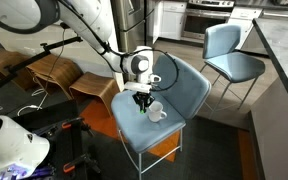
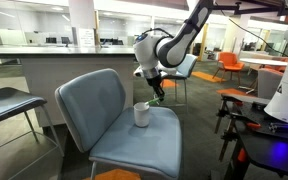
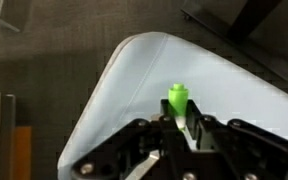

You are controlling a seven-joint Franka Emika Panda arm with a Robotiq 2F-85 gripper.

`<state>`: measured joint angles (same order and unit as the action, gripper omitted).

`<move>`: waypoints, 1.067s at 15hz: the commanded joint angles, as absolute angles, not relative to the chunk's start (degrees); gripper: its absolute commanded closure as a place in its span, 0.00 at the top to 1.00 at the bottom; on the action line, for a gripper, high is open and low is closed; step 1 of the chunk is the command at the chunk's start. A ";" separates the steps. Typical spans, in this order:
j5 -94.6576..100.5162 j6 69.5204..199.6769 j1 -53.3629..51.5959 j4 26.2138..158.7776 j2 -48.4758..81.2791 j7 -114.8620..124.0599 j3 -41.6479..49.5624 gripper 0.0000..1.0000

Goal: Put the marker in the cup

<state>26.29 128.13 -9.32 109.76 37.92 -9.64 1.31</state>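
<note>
The marker point(image 3: 177, 100) is a thin stick with a bright green cap, and it stands up between my gripper's point(image 3: 179, 118) fingers in the wrist view. The gripper is shut on it. In both exterior views the gripper point(image 1: 141, 100) point(image 2: 159, 92) hangs above the blue chair seat point(image 1: 174, 95) point(image 2: 144, 140). The small white cup point(image 1: 156, 112) point(image 2: 141, 114) stands on the seat, just beside and below the gripper. The cup does not show in the wrist view.
A second blue chair point(image 1: 229, 55) stands further back. Wooden chairs point(image 1: 54, 75) sit beside the arm. A dark counter point(image 1: 284, 70) runs along one side. Another chair point(image 2: 9, 105) and orange seats point(image 2: 229, 65) stand around.
</note>
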 commanded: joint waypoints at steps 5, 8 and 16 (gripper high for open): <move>34.62 118.84 -12.22 98.10 46.60 -10.30 1.99 0.05; 37.60 117.12 -13.43 94.80 49.14 -10.69 1.99 0.05; 44.83 113.04 -16.02 91.18 52.42 -9.94 1.80 0.59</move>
